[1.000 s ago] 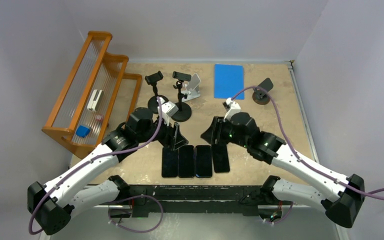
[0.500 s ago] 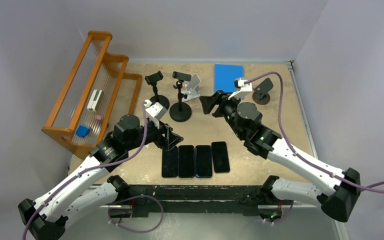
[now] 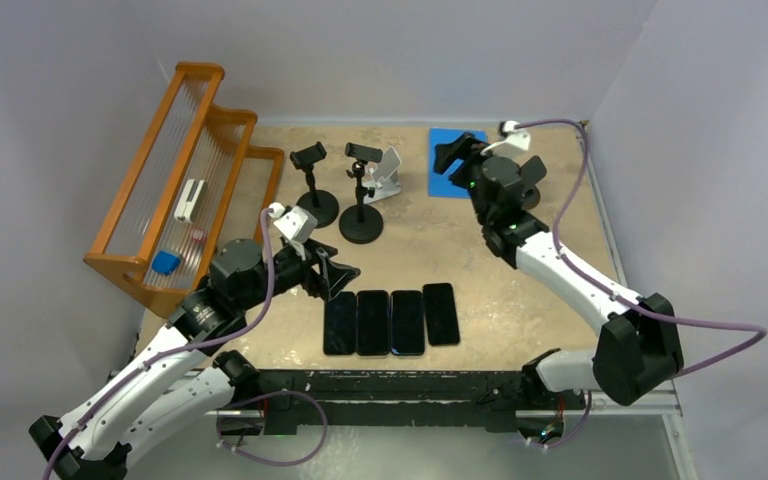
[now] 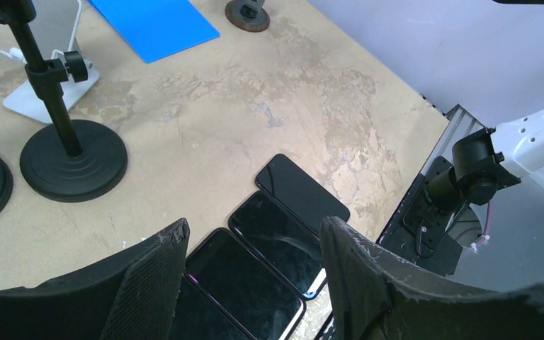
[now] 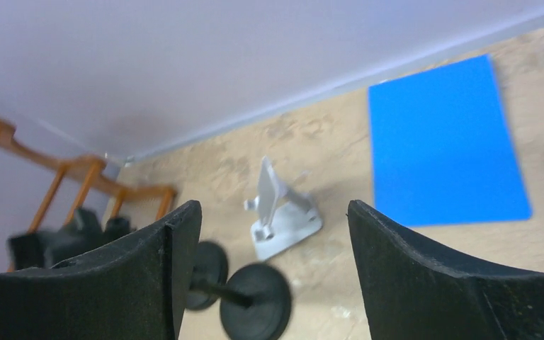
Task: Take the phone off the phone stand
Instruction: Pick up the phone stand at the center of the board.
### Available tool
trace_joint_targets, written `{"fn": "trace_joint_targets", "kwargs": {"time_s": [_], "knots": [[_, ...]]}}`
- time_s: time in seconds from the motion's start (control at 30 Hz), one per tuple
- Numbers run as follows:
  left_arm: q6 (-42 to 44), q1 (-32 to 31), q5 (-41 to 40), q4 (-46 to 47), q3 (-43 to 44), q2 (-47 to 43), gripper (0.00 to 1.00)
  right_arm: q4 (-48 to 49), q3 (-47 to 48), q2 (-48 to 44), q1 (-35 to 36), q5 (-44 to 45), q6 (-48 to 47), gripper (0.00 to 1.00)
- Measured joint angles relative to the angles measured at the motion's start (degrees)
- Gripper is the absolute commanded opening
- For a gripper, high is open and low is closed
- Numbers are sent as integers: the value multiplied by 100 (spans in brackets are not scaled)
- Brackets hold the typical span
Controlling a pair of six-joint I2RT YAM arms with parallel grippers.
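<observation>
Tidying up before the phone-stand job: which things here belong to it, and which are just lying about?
Belong to the job: four phones, black clamp stands, white stand.
Lying about: blue mat, wooden rack.

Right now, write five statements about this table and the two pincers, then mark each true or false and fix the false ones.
1. Four phones lie flat in a row near the front edge of the table. True.
2. The right pincer is shut on a phone. False: it is open and holds nothing, over the blue mat.
3. The white stand holds a phone. False: nothing sits on it.
4. The left pincer is open and empty, at the left end of the phone row. True.
5. The wooden rack stands on the right side of the table. False: it stands on the left side.
</observation>
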Motion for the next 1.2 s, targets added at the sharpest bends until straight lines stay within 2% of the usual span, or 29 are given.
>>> {"fn": "trace_joint_targets", "kwargs": {"time_s": [0.33,0.67,1.0,1.2], "knots": [[-2,0,-26,2,0,-157,66,632,-568,-424,-2109,-634,588,75],[-9,0,70,2,0,-240,66,1862,-1587,-444,-4199,-1335,1499,74],[-74,0,63,-15,0,-90,66,2844,-1620,225,-4704,-1928,1445,76],[-72,0,63,-31,0,-87,66,3230,-1620,765,-5007,-2173,1331,72]]}}
